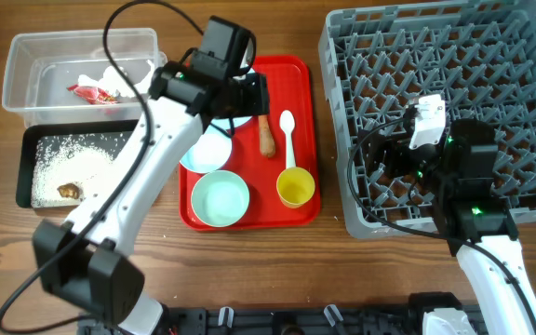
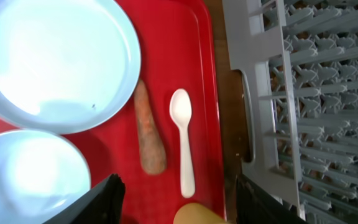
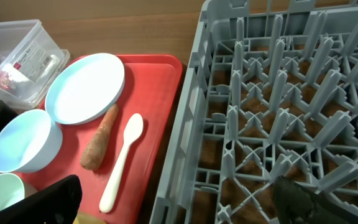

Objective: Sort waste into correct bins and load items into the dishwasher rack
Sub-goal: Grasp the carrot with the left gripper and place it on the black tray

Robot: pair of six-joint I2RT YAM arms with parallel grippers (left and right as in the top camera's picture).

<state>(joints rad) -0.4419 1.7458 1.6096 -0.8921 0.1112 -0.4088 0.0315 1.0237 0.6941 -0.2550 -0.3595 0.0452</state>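
**Table (image 1: 156, 251), wood, as seen from the near side**

1. Rack (image 1: 491, 56): grey, pegged, fills the far right corner. Nothing loaded in the part that shows.
2. Red tray (image 1: 291, 79): mid-table, just left of the rack. It carries items 3 to 8.
3. Plate (image 3: 84, 87): pale blue, at the tray's far left corner, bare.
4. Blue bowl (image 3: 25, 140): against the tray's left edge, just nearer than the plate, upright.
5. Mint bowl (image 1: 220, 198): at the tray's near left corner, upright.
6. Cup (image 1: 296, 186): yellow, at the tray's near right corner.
7. Spoon (image 2: 185, 149): white, lying along the tray's right edge, bowl end toward the far edge.
8. Stick (image 2: 148, 137): orange-brown, flat on the tray between plate and spoon, far end at the plate's rim.
9. Tub (image 1: 26, 56): clear, at the table's far left corner; holds white paper and a red wrapper (image 1: 96, 91).
10. Black tray (image 1: 26, 167): along the left edge, just nearer than the tub; holds white grains (image 1: 73, 163) and a brown lump (image 1: 69, 192).
11. Left gripper (image 2: 176, 199): hovers over the red tray's far half, jaws parted, nothing between them.
12. Right gripper (image 3: 176, 205): over the rack's left edge, jaws spread wide, nothing held.
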